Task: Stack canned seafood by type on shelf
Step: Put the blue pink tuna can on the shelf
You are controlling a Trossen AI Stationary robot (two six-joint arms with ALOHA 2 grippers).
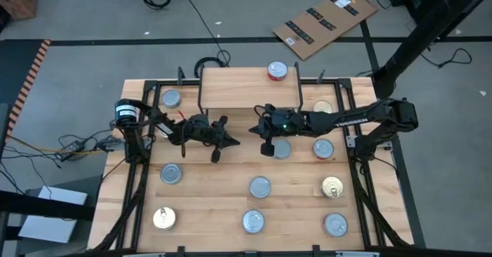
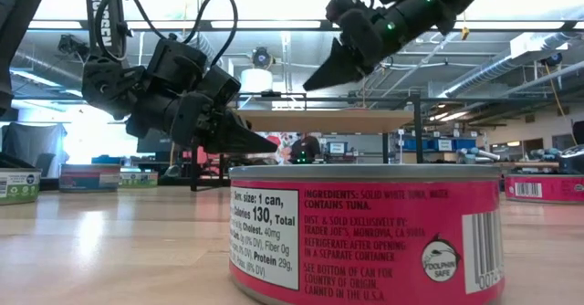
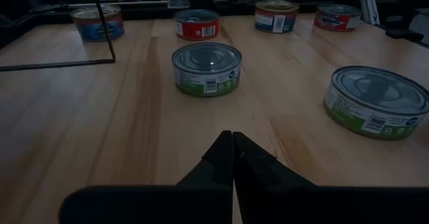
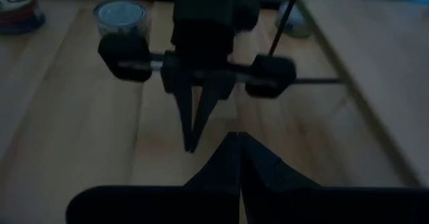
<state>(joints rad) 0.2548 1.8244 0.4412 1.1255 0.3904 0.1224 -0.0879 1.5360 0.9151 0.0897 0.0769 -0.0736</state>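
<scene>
Above the middle of the counter [image 1: 223, 184], both arms hang with nothing in their grasp. The left gripper [image 1: 217, 143] sits just in front of the shelf's left half, its jaws pressed fully together and empty; the left wrist view shows the two dark fingers [image 3: 221, 158] meeting in a single seam over bare wood. The right gripper [image 1: 265, 145] faces it from the other side, just in front of the shelf's right half, jaws likewise pressed together and holding nothing. The two grippers are near one another, tips apart.

The shelf [image 1: 246, 95] stands at the far edge of the counter on black wire legs. One red-labelled tin [image 1: 277, 71] rests on its far right corner; the remainder of the board is bare wood.

All other tins lie on the counter, none touching either set of jaws. A silver-topped tin [image 1: 282, 148] lies just beside the right gripper, closest of all. A red-rimmed tin [image 1: 324, 148] lies further right, with a gold-topped tin [image 1: 332, 187] nearer the front. A silver tin [image 1: 171, 98] sits left of the shelf, another [image 1: 171, 174] lies in front of the left gripper, and a gold tin [image 1: 164, 218] occupies the front left. Three more silver tins [image 1: 260, 186] [image 1: 254, 221] [image 1: 335, 225] lie toward the front, well apart from both arms.
</scene>
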